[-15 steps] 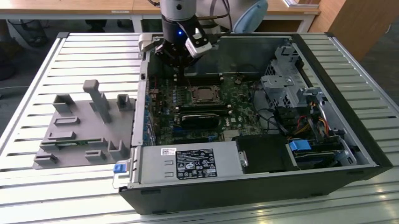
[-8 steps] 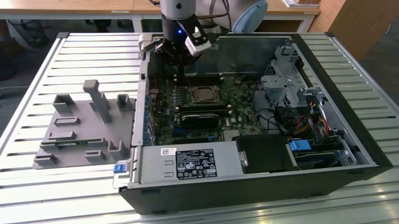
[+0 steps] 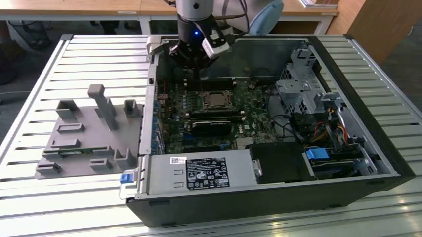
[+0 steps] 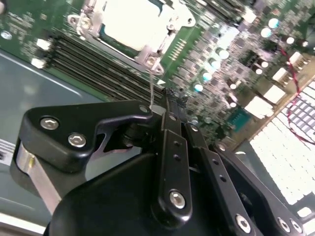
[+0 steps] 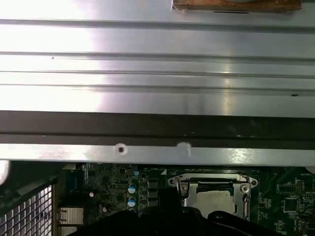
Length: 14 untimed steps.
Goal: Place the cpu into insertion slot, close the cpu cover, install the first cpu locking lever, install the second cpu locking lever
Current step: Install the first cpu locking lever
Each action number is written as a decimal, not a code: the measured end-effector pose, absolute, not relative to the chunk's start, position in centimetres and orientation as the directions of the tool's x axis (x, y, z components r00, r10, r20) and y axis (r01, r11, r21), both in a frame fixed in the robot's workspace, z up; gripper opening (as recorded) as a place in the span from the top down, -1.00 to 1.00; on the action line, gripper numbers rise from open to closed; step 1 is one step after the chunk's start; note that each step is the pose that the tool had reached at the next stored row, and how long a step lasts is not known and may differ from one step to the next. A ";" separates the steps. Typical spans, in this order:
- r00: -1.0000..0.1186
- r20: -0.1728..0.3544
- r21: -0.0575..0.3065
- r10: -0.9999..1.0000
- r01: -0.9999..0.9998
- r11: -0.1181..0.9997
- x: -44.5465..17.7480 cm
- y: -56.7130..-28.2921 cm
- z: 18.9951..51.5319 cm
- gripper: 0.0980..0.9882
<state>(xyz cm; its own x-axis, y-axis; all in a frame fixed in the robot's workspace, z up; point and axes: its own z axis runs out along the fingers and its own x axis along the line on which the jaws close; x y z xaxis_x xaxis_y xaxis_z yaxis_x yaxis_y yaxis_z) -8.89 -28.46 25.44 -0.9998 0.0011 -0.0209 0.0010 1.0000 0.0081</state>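
The cpu (image 4: pixel 129 22) lies in the insertion slot (image 3: pixel 203 100), framed by the lowered cpu cover (image 4: pixel 147 55). Just beside the slot, the gripper (image 4: pixel 170 98) is pressed together, with a thin locking lever (image 4: pixel 150 83) at its tips.

Nothing here that I can actually read. The power supply (image 3: pixel 158 173) carries a black label (image 3: pixel 207 174) crowded with white print and symbols, with a small white sticker (image 3: pixel 178 160) next to it, both too fine from my seat. In the second wrist view the green board (image 4: pixel 216 54) has white printed marks, all blurred. The cpu (image 4: pixel 130 22) top glares white, so any marking is washed out.
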 end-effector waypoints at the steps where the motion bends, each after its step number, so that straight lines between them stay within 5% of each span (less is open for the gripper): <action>1: -1.000 -0.021 0.008 0.001 0.001 1.000 -8.5 -28.4 25.4 0.98; 9: -1.000 -0.015 0.011 0.001 0.001 1.000 -5.8 -28.3 25.2 0.98; 14: -1.000 -0.016 0.064 0.001 0.000 0.998 -5.8 -28.5 25.1 0.98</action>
